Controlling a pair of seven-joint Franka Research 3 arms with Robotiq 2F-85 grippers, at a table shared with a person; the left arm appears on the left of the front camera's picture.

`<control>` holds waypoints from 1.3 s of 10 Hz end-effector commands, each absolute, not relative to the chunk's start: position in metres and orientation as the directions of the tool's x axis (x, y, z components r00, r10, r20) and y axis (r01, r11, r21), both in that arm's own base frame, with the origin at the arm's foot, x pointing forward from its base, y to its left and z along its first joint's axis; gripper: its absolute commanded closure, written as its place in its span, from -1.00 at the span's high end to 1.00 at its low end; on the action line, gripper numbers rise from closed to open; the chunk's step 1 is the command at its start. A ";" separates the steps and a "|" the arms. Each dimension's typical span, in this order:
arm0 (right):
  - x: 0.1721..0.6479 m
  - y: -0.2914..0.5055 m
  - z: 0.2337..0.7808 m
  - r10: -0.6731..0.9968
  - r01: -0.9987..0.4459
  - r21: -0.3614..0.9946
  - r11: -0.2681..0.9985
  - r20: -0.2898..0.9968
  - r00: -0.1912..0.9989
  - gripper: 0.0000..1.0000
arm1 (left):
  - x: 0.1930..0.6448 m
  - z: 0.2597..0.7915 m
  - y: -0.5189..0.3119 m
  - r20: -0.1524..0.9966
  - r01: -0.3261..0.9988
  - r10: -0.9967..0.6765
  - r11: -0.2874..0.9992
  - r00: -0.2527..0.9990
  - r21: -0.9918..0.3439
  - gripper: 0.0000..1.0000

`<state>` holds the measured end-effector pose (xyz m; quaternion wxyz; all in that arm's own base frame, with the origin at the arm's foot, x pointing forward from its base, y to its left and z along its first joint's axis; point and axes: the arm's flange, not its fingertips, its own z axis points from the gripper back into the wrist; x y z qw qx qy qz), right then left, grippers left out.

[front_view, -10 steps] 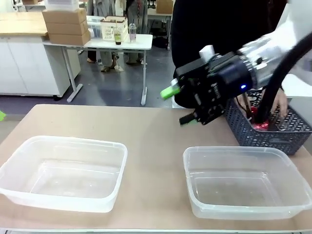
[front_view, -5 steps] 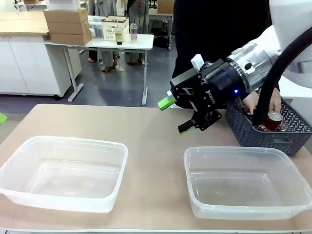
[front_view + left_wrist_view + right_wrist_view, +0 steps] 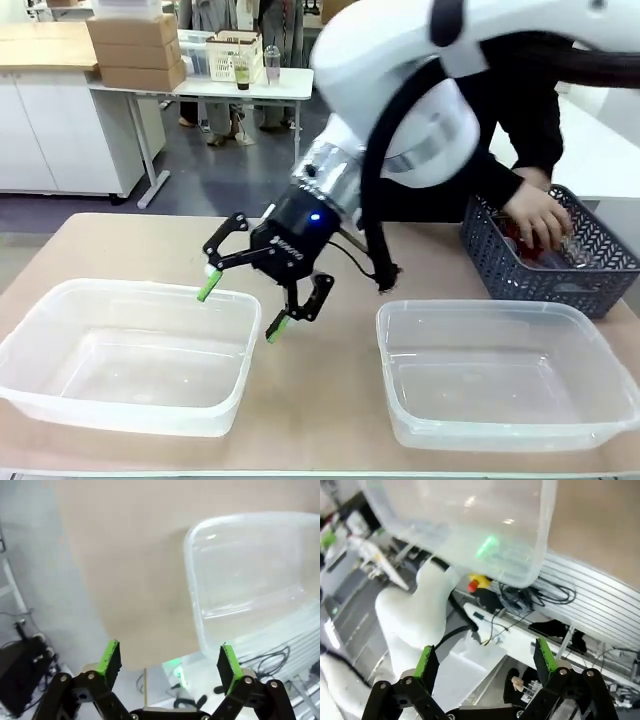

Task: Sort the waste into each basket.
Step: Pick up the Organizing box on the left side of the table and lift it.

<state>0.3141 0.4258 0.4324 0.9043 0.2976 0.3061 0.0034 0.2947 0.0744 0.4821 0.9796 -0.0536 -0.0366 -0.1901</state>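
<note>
Grey floor (image 3: 230, 170); white table (image 3: 290, 86), stacked cardboard boxes (image 3: 135, 50); white cabinets (image 3: 50, 135) at left

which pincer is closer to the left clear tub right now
Right. The right pincer hangs open over the left tub's right rim; the left pincer sits off the table's edge, bare tabletop between it and the tub.

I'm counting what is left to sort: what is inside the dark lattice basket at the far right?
A person's hand reaches into the dark basket, with a glimpse of red waste beside it. The hand and the basket's lattice side cover the rest, so no count is possible.
</note>
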 end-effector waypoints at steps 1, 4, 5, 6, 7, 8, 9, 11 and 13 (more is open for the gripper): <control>0.333 0.450 0.441 0.095 0.141 0.373 0.917 -0.548 0.831 1.00 | 0.263 0.392 0.022 0.006 0.443 -0.448 0.883 0.894 -0.158 1.00; 0.322 0.441 0.427 0.152 0.159 0.468 0.869 -0.558 0.816 1.00 | 0.303 0.469 0.059 0.043 0.414 -0.412 0.904 0.910 -0.108 1.00; 0.330 0.443 0.424 0.097 0.145 0.376 0.915 -0.555 0.826 1.00 | 0.303 0.469 0.059 0.043 0.414 -0.412 0.904 0.910 -0.108 1.00; 0.325 0.475 0.416 -0.038 0.145 0.153 0.978 -0.552 0.833 1.00 | 0.315 0.454 0.037 0.019 0.441 -0.444 0.884 0.896 -0.155 1.00; 0.326 0.501 0.399 -0.141 0.214 0.105 0.971 -0.472 0.870 1.00 | 0.309 0.443 0.038 -0.032 0.481 -0.489 0.867 0.872 -0.128 1.00; 0.326 0.506 0.391 -0.218 0.271 0.081 0.959 -0.403 0.889 1.00 | 0.307 0.433 0.044 -0.063 0.463 -0.474 0.876 0.878 -0.135 1.00; 0.324 0.505 0.389 -0.323 0.346 0.043 0.937 -0.264 0.909 1.00 | 0.304 0.426 0.047 -0.083 0.464 -0.483 0.869 0.872 -0.173 1.00; 0.322 0.504 0.377 -0.345 0.357 0.033 0.933 -0.191 0.919 1.00 | 0.307 0.414 0.050 -0.109 0.427 -0.454 0.880 0.884 -0.207 1.00; 0.317 0.509 0.369 -0.324 0.332 0.016 0.943 -0.180 0.929 1.00 | 0.314 0.393 0.053 -0.192 0.418 -0.462 0.879 0.866 -0.227 1.00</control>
